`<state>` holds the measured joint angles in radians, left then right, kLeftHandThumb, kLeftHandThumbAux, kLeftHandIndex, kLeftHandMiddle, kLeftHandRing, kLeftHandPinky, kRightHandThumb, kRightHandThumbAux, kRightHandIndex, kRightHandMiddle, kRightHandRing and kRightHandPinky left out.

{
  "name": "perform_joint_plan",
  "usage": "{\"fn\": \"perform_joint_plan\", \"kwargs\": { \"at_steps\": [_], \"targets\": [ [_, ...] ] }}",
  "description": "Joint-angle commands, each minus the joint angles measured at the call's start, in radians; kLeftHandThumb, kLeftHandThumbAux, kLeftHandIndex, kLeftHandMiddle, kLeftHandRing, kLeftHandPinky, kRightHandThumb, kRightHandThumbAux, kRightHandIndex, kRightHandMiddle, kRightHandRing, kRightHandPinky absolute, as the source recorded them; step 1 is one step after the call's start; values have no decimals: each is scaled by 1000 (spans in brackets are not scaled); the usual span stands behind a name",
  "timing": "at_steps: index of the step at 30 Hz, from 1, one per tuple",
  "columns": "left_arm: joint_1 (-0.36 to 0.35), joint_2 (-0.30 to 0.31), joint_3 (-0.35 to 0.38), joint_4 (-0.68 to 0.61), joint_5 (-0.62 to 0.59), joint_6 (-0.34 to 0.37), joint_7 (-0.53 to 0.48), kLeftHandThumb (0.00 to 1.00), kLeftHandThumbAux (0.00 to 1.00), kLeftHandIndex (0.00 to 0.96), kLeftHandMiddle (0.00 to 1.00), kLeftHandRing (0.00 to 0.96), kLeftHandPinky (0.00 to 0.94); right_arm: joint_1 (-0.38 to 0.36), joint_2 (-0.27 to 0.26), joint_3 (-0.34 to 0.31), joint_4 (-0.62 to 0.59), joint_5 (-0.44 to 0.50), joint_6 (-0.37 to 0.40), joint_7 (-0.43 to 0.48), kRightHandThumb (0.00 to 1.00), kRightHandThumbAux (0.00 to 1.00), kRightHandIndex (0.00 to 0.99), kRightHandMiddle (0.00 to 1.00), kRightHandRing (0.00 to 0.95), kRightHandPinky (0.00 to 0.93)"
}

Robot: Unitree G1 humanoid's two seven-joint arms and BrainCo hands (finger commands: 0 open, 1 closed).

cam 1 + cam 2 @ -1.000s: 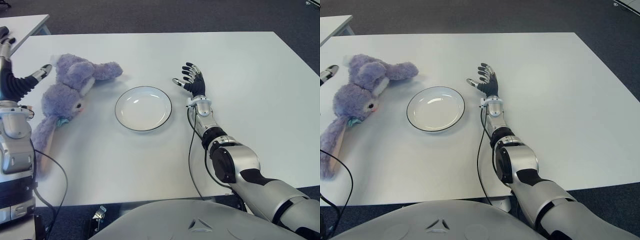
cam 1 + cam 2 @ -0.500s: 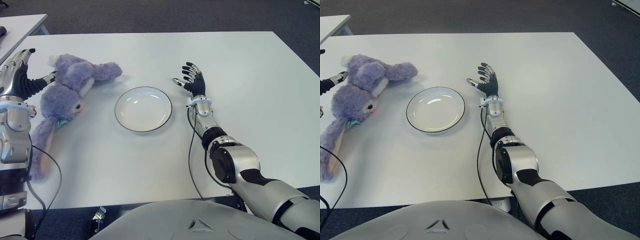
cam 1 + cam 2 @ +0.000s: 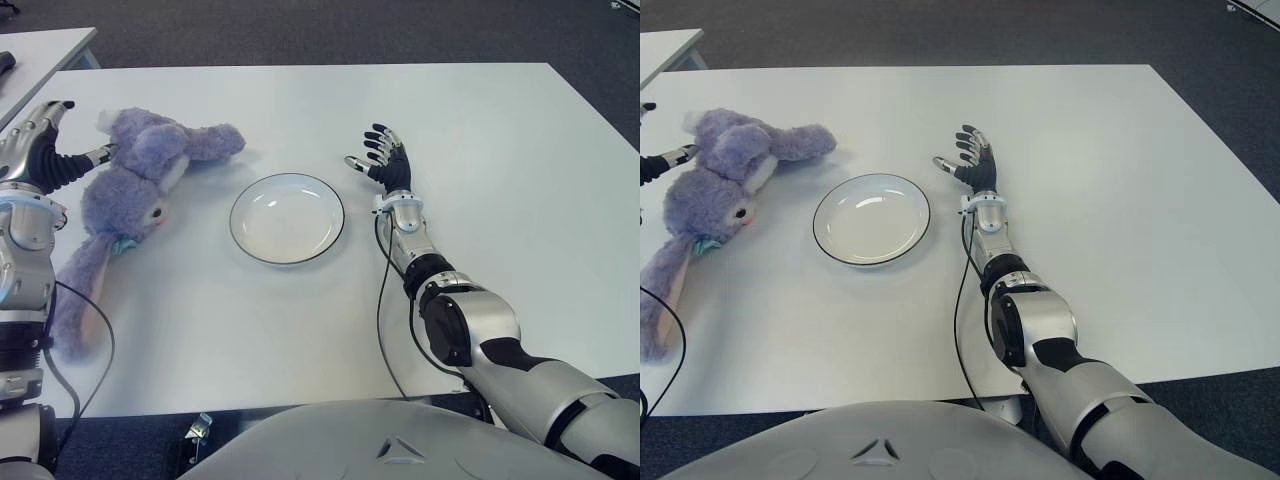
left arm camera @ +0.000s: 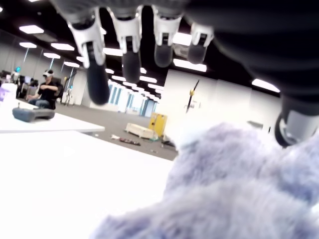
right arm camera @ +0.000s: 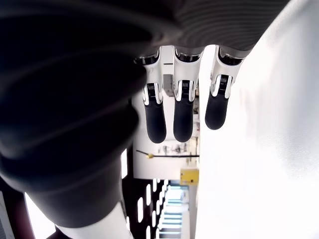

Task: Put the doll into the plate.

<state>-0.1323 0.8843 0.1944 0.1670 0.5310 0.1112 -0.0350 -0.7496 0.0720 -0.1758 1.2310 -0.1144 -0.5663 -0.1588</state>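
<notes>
One doll (image 3: 135,195) just beside left hand (image 3: 45,155) – fingers (image 4: 94,74) spread, ungrasped.

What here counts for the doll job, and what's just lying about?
In play:
- purple plush rabbit doll
- white black-rimmed plate, empty
- left hand, open beside the doll
- white table

Not in play:
- right hand, open, right of the plate
</notes>
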Motion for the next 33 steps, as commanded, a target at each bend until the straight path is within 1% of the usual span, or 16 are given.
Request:
{"fn": "perform_joint_plan", "kwargs": {
  "at_steps": [1, 3, 4, 8, 10, 11, 12, 16, 18, 22, 24, 26, 29, 31, 32, 33],
  "targets": [
    [-22, 1, -71, 85, 7, -20, -48, 171, 377, 39, 70, 164, 478, 201, 32, -6, 130, 3, 127, -1, 87, 943, 163, 237, 216, 213],
    [-19, 0, -82, 92, 4, -23, -53, 165, 377, 38, 73, 174, 524, 201, 31, -4, 130, 1, 128, -3, 86, 943, 165, 238, 216, 213],
    [-17, -2, -87, 94, 4, -23, -54, 158, 380, 31, 79, 209, 590, 201, 30, -3, 130, 1, 130, -3, 86, 941, 168, 237, 215, 211],
    [-13, 1, -97, 92, 1, -23, -59, 155, 382, 28, 80, 233, 640, 200, 28, -3, 130, 0, 131, -1, 85, 941, 167, 237, 214, 211],
    [-8, 2, -103, 88, 2, -21, -64, 151, 380, 23, 86, 281, 710, 200, 27, -3, 130, 0, 131, 2, 86, 942, 161, 232, 210, 207],
    [-1, 1, -108, 77, 6, -13, -71, 150, 380, 22, 87, 288, 721, 201, 27, -3, 130, 1, 131, 4, 87, 942, 160, 231, 209, 207],
    [4, 0, -111, 68, 8, -8, -76, 146, 381, 17, 96, 343, 757, 201, 26, -4, 130, 1, 130, 6, 89, 941, 154, 226, 204, 205],
    [20, -7, -120, 34, 17, 17, -91, 142, 383, 13, 101, 384, 779, 201, 24, -5, 130, 3, 129, 9, 96, 938, 151, 222, 202, 204],
    [33, -16, -127, 6, 22, 38, -100, 131, 390, 8, 111, 448, 830, 201, 23, -4, 130, 1, 128, 7, 98, 938, 153, 225, 205, 212],
    [71, -38, -148, -69, 23, 81, -124, 110, 390, 0, 121, 506, 850, 201, 23, -1, 130, -2, 125, 1, 99, 940, 156, 227, 207, 215],
    [83, -43, -155, -97, 18, 98, -137, 106, 390, 0, 122, 514, 851, 201, 23, 0, 129, -4, 123, -2, 99, 940, 157, 227, 208, 215],
    [98, -53, -162, -137, 13, 123, -156, 92, 383, 0, 126, 588, 852, 201, 22, 1, 129, -4, 121, -3, 101, 944, 161, 230, 211, 220],
    [113, -75, -175, -212, 10, 180, -192, 78, 379, 0, 131, 629, 852, 201, 21, -1, 129, -2, 121, 1, 120, 946, 164, 232, 214, 222],
    [117, -87, -185, -255, 11, 218, -213, 67, 375, 0, 166, 654, 854, 201, 20, -1, 129, -2, 120, 2, 137, 946, 165, 232, 215, 222],
    [118, -91, -188, -273, 12, 234, -222, 60, 372, 0, 234, 676, 858, 201, 20, -1, 129, -2, 120, 3, 142, 948, 166, 233, 216, 223],
    [120, -96, -192, -299, 12, 256, -235, 59, 372, 0, 246, 679, 859, 201, 19, 0, 129, -3, 118, 3, 144, 948, 166, 233, 216, 223]
  ]
}}
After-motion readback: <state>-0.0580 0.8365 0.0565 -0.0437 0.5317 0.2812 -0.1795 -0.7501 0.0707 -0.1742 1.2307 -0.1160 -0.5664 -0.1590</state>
